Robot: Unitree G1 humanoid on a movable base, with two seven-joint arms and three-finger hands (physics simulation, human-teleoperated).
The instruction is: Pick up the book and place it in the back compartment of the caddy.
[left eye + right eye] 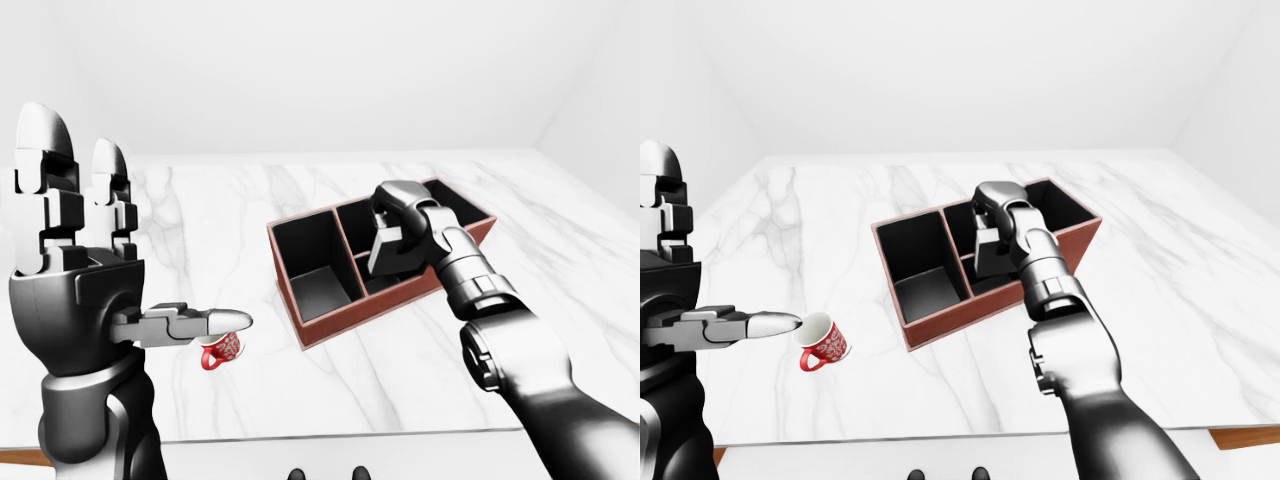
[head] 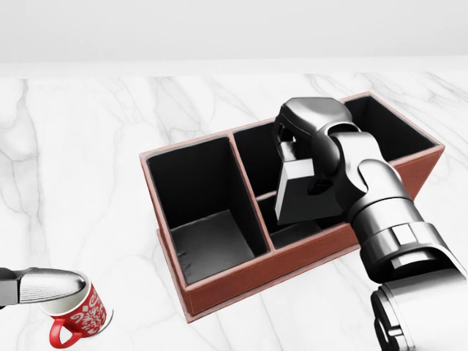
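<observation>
In the head view I see mostly my right hand (image 2: 307, 146) and the caddy (image 2: 219, 281), close and large. Of my left hand this view gives only one silver fingertip at about 8 o'clock, lying across the rim of the red mug (image 2: 77, 316). The two eye views show more: my left hand (image 1: 75, 270) stands raised at the 9 o'clock side of the left-eye view, its two upper fingers straight up and the thumb stretched sideways, so it is wide open and holds nothing. They show also the whole marble table (image 1: 1200, 290) with its edges, and the plain white walls behind it.

My right hand has its fingers closed around the upper edge of the book (image 2: 307, 194). The book is a thin, flat slab, dark grey (no title or pattern can be read on it), and it hangs tilted, with its lower edge down inside the caddy. It sits over the thin divider between the two small compartments, toward 3 o'clock from the large compartment; I cannot tell whether its lower edge touches the bottom or in which of the two it ends.

The caddy is a reddish-brown box with a black inside. It lies turned at an angle on the table. The large compartment at its 9 o'clock end shows only its grey floor. The mug stands well apart from the caddy, toward 8 o'clock.
</observation>
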